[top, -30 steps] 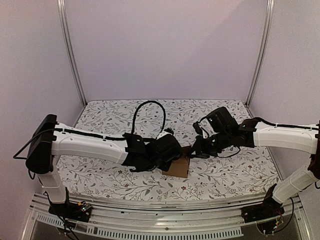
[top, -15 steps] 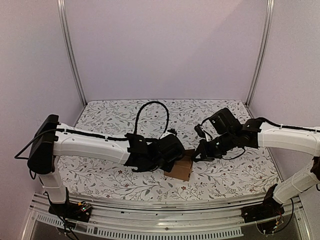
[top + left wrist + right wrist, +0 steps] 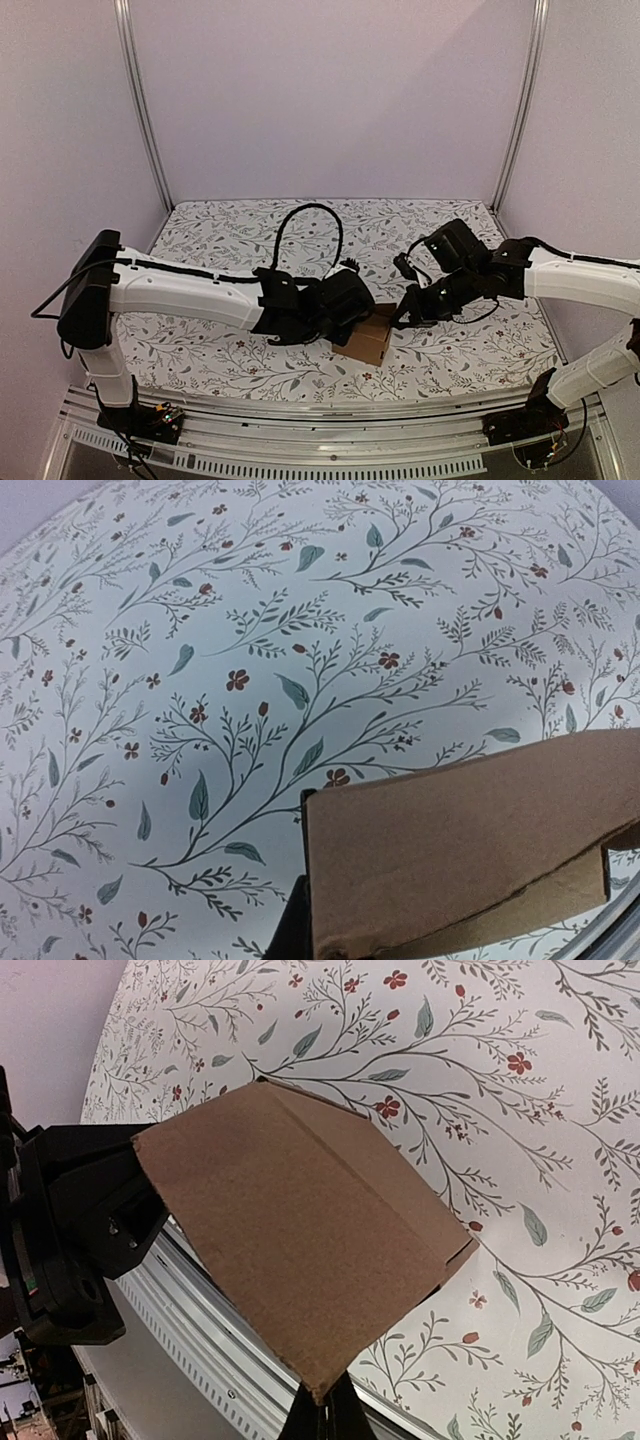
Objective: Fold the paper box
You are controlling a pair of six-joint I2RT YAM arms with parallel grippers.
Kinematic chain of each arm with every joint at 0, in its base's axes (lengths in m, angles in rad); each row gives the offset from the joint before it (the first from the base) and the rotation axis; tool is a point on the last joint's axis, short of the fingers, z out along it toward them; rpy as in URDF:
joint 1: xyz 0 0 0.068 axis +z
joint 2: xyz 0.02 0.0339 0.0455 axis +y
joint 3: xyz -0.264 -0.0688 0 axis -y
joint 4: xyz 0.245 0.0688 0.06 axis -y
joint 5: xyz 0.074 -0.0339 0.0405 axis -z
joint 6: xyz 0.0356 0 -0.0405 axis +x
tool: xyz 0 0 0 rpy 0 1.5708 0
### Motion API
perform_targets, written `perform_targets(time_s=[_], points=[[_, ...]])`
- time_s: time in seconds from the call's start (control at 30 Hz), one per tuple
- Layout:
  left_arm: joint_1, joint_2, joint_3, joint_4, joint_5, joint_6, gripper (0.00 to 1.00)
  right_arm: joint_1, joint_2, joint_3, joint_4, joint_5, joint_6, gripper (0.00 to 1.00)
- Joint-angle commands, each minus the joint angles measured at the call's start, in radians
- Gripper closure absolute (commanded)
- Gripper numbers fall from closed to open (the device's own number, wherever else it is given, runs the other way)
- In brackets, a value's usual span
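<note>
The paper box (image 3: 368,340) is a brown cardboard piece, partly folded, held between both arms near the table's front middle. My left gripper (image 3: 350,308) holds its left side. In the left wrist view one dark finger (image 3: 288,930) presses against the edge of the cardboard (image 3: 460,850), and the other finger is hidden behind it. My right gripper (image 3: 405,312) is on the box's right side. In the right wrist view its fingers (image 3: 325,1415) pinch the lower corner of a cardboard panel (image 3: 290,1220). The box is tilted above the floral table cover.
The floral table cover (image 3: 230,355) spreads all around. A metal rail (image 3: 320,410) runs along the near edge and shows in the right wrist view (image 3: 210,1325). A black cable loop (image 3: 305,210) rises behind the left wrist. The left gripper's black body (image 3: 70,1230) is beside the box.
Both grippers have moved slightly right and toward the front edge with the box between them. The box now sits further right and more tilted.
</note>
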Motion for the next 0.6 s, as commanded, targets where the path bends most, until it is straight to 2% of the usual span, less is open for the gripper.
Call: perform_targets(time_s=[0.0,0.37,0.57], points=[[-0.025,0.045,0.002,-0.03,0.052,0.006,1.0,0.005,-0.032,-0.022,-0.023,-0.01,-0.024,1.0],[-0.027,0.052,0.011,-0.031,0.052,0.006,1.0,0.004,-0.049,-0.031,-0.045,-0.006,-0.038,1.0],[-0.028,0.054,0.014,-0.032,0.052,0.005,1.0,0.004,-0.039,-0.07,0.037,0.003,0.016,1.0]])
